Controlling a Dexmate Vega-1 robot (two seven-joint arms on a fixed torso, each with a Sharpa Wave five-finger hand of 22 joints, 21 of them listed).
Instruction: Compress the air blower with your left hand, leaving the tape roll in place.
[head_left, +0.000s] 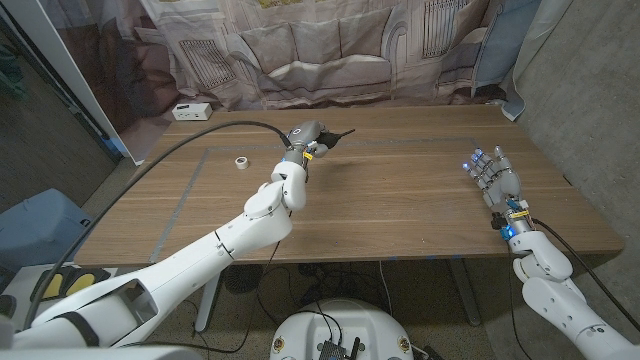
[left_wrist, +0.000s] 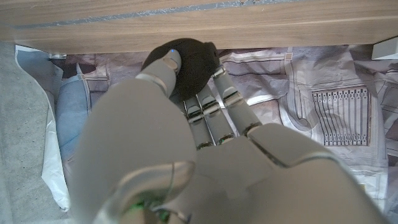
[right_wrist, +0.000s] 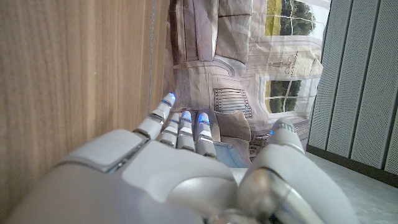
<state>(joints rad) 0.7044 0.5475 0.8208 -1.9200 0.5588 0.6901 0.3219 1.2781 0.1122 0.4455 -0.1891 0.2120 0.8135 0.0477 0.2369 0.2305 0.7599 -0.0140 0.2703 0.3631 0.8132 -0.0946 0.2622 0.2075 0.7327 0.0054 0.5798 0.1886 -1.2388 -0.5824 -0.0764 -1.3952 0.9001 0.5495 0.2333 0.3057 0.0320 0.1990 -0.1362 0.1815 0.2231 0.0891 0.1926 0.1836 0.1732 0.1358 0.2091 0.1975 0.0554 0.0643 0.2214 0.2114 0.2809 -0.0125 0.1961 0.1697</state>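
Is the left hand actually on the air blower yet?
Touching. The left wrist view shows the left hand with its thumb and fingers wrapped around the black bulb of the air blower, with no gap between them.

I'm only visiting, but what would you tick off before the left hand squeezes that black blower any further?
1. Left hand around the air blower: ok, fingers and thumb wrap the black bulb in the left wrist view.
2. Blower nozzle free: ok, its tip points away from the hand in the head view.
3. Tape roll left alone: ok, it lies apart from the hand on the table.
4. Right hand out of the way: ok, open, far across the table.
5. How far the bulb is already compressed: cannot tell.
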